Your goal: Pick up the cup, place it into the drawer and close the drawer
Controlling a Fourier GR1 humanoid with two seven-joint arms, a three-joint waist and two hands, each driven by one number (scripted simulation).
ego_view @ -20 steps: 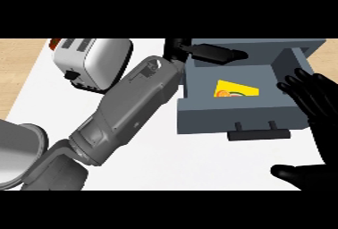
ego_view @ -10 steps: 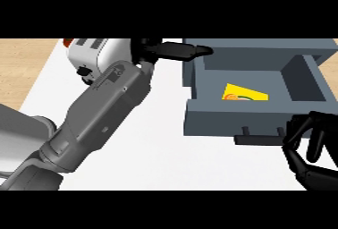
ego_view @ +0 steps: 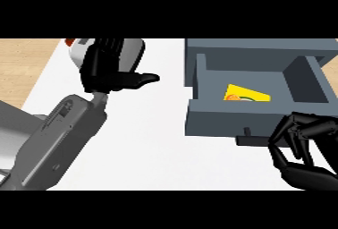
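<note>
The grey drawer (ego_view: 218,117) stands pulled out at the upper right. A yellow cup (ego_view: 247,94) with an orange and green mark lies inside it, against the front wall. My right hand (ego_view: 305,147) is at the lower right, fingers curled and holding nothing, its knuckles right by the drawer's front and next to the dark handle (ego_view: 248,139). My left hand (ego_view: 107,67) is held up at the upper left, fingers straight and thumb pointing right, well clear of the drawer and holding nothing.
A white appliance (ego_view: 136,48) with a red spot stands behind my left hand at the counter's far edge. The white counter top (ego_view: 152,147) spreads between the two arms. A wooden floor strip (ego_view: 26,58) shows at the left.
My left hand has drawn back to the left, away from the drawer's corner. My right hand has come up against the drawer's front beside the handle.
</note>
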